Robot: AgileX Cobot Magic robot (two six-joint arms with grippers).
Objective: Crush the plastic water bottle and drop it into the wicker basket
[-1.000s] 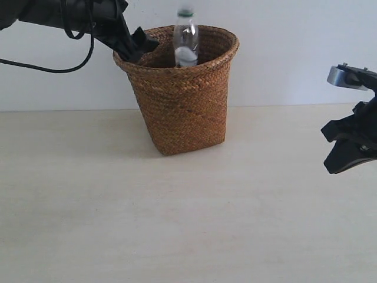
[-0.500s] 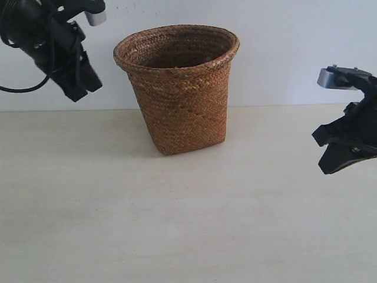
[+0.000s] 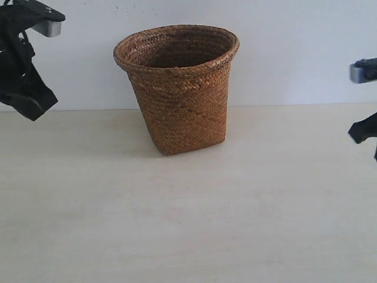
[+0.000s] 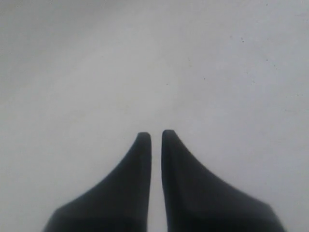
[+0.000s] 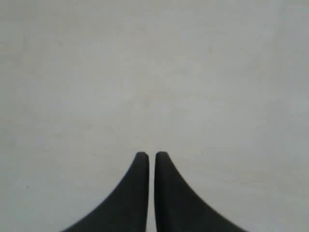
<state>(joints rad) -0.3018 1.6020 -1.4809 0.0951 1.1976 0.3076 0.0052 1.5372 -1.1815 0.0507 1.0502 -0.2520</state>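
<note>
The tall brown wicker basket [image 3: 179, 88] stands upright at the back of the table, left of centre. The plastic water bottle shows in no view now; the basket's inside is hidden below its rim. My left gripper [image 3: 29, 105] hangs at the far left edge, well away from the basket. In the left wrist view my left gripper [image 4: 156, 134] is shut with only a thin slit between the fingers and nothing held. My right gripper [image 3: 362, 132] is mostly cut off at the right edge. In the right wrist view my right gripper [image 5: 149, 154] is shut and empty over bare table.
A pale wooden table [image 3: 188, 224] spreads in front of the basket, and a white wall [image 3: 294, 53] rises behind it. Both wrist views show only plain pale surface [image 4: 154, 63] beyond the fingers.
The bottle stood above the basket rim a second ago and is now out of sight. My left arm swung away left and down. My right arm drew back toward the right edge.
</note>
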